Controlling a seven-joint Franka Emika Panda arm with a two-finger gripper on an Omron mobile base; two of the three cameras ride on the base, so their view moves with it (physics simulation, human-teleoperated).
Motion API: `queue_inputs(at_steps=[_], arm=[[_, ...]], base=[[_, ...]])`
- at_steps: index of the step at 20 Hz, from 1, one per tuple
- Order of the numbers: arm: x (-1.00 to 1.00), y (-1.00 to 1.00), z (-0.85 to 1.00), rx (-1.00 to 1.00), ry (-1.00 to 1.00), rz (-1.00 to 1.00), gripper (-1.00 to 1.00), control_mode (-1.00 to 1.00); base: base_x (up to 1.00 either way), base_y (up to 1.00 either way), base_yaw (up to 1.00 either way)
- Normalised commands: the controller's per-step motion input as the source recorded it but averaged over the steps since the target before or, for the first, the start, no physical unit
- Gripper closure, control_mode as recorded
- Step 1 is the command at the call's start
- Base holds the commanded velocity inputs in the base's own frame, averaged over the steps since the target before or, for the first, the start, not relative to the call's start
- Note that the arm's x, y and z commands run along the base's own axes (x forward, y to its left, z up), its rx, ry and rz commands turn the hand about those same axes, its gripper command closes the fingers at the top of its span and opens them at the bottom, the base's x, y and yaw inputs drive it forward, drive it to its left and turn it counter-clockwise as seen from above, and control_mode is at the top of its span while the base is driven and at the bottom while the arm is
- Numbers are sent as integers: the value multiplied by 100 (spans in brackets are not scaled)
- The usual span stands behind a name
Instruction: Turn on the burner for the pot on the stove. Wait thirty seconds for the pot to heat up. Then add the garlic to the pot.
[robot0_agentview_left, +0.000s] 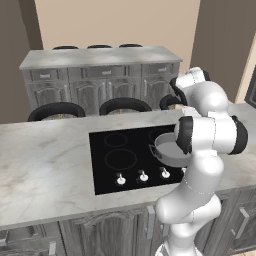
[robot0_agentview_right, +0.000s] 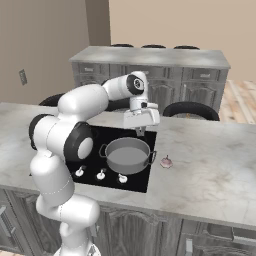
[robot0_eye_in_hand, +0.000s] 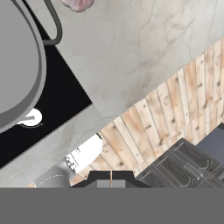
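Note:
The grey pot (robot0_agentview_right: 127, 156) sits on the front right ring of the black stove (robot0_agentview_right: 92, 140), just behind the white knobs (robot0_agentview_right: 101, 174). A tiny pinkish garlic (robot0_agentview_right: 166, 162) lies on the counter right beside the pot's right handle. My gripper (robot0_agentview_right: 141, 131) hangs over the pot's far rim, pointing down, its fingers together with nothing in them. In the hand view the pot (robot0_eye_in_hand: 17, 57) curves along the left, the garlic (robot0_eye_in_hand: 78, 3) is cut by the top edge, and the gripper (robot0_eye_in_hand: 110, 178) looks shut. From the left base view my arm covers part of the pot (robot0_agentview_left: 167, 149).
The marble counter (robot0_agentview_right: 210, 165) stretches right of the stove, its near edge dropping to the wooden floor (robot0_eye_in_hand: 175, 109). Black stools (robot0_agentview_right: 190, 109) stand along the far side. A second cabinet island (robot0_agentview_left: 100, 75) stands at the back.

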Motion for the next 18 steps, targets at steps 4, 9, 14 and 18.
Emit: queue_inputs(at_steps=[4, 9, 14, 18], arm=[[0, 0, 0, 0, 0, 0, 100, -100], [0, 0, 0, 0, 0, 0, 100, -100], [0, 0, 0, 0, 0, 0, 100, -100], [0, 0, 0, 0, 0, 0, 100, -100]], base=[[0, 0, 0], [0, 0, 0], [0, 0, 0], [0, 0, 0]])
